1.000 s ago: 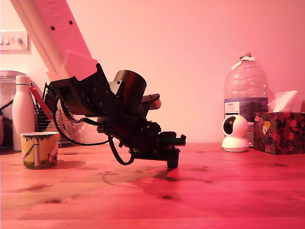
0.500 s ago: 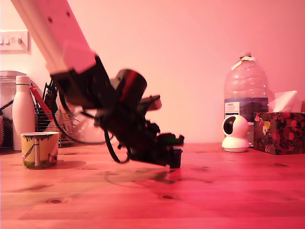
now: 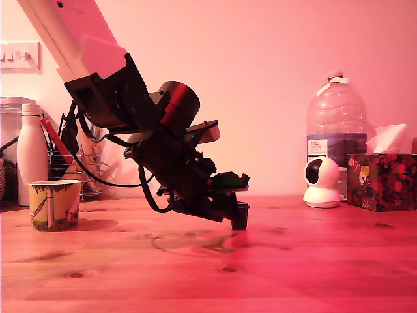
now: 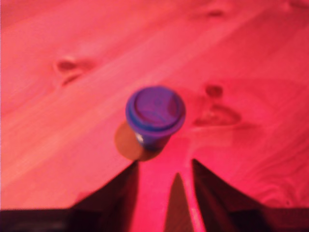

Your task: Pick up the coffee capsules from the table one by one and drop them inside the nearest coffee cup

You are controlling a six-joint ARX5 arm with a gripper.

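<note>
At the exterior view's left stand a white bottle point(image 3: 30, 154) and, behind it, what seems a wire rack point(image 3: 65, 160); a wall switch point(image 3: 19, 56) is above. At the right stand a large plastic water bottle point(image 3: 336, 127), a white camera point(image 3: 322, 182) and a flowered tissue box point(image 3: 382, 179).

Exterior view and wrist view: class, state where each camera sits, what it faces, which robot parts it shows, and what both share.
Exterior view: low at table height, side-on; shows the arm, the gripper, the coffee cup.
Wrist view: on the wrist, looking down past the dark jaws at the coffee capsule.
Shared: the capsule, the wooden table and the gripper.
</note>
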